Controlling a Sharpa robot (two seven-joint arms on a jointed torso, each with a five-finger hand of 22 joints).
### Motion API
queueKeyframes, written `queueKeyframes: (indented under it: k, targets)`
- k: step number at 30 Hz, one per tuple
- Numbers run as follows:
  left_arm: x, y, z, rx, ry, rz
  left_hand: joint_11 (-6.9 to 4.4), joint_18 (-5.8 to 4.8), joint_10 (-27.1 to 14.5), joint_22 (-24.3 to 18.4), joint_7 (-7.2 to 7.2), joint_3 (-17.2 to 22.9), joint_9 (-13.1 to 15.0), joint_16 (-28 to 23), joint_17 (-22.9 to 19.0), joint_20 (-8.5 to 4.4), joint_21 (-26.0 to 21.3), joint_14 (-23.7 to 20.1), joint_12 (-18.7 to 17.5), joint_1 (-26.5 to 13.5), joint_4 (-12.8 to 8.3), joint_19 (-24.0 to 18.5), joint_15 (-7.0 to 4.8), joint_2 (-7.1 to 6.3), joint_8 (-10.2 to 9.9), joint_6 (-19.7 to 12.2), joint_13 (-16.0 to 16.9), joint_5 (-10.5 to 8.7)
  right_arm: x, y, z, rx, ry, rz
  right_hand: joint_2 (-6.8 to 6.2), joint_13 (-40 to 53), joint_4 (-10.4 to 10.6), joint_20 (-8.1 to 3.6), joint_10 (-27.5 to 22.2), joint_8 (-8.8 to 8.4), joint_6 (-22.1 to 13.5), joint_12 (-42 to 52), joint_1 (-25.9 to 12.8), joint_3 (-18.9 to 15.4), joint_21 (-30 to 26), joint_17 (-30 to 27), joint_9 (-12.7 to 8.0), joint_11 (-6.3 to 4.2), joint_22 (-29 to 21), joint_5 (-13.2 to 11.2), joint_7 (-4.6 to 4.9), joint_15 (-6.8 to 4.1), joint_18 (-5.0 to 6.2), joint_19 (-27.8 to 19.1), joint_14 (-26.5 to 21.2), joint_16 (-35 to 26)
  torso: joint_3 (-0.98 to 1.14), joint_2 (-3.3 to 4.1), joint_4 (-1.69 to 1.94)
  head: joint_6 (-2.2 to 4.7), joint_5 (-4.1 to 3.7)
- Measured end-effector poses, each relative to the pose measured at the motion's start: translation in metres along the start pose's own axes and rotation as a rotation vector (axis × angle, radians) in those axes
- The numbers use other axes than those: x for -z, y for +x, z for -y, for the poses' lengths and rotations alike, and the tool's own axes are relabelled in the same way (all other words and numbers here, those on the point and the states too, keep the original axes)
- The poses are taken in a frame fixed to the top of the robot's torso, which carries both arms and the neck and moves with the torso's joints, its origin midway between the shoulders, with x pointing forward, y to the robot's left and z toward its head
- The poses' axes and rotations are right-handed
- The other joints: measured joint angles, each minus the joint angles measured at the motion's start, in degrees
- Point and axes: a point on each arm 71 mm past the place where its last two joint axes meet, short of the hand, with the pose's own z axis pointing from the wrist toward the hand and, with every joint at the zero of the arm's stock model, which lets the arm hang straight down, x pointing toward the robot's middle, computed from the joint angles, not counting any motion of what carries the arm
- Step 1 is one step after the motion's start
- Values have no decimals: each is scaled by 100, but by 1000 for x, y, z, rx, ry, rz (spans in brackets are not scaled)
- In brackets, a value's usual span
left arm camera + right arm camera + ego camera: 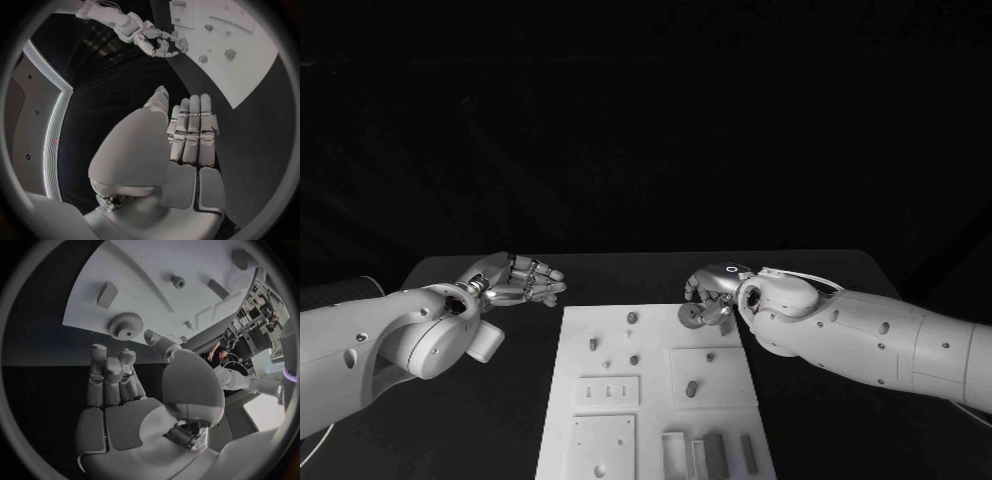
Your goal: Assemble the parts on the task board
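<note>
Gear teeth are facing the right hand: in the right wrist view a round, toothed part is lying flat at the corner of the task board, just beyond that hand's fingertips. Being round, it is offering no long axis to line up with. In the head view the same hand is hovering in the middle right of the frame, over the board's upper right corner, and a small round piece is showing at its fingertips; whether the fingers are already touching it is hard to say from this angle, though the wrist view suggests a gap. Its fingers are partly curled and close together, the thumb standing apart, with nothing between them.

The left hand is waiting at the middle left of the frame, off the board's upper left corner and over the black table, fingers extended side by side and carrying nothing. It is sitting well apart from the gear, so the right hand is clearly the nearer one.

Other small parts are standing in or lying on the white board's recesses, among them a short peg and a wedge-like block.
</note>
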Motion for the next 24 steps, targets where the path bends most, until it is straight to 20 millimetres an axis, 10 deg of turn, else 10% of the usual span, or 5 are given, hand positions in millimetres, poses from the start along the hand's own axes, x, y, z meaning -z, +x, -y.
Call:
queueKeyframes:
  k: [24]
  targets:
    - [-1, 4, 2, -18, 6, -12, -16, -34, -15, -2, 21, 16, -7, -24, 18, 0, 0, 0, -23, 0, 16, -1, 0, 0, -24, -21, -5, 0, -6, 12, 9, 29, 31, -17, 39, -29, 69, -9, -22, 0, -57, 118, 38, -10, 22, -1, -8, 23, 0, 0, 0, 30, -4, 30, 11, 22, -9, -4, 7, -35, 58]
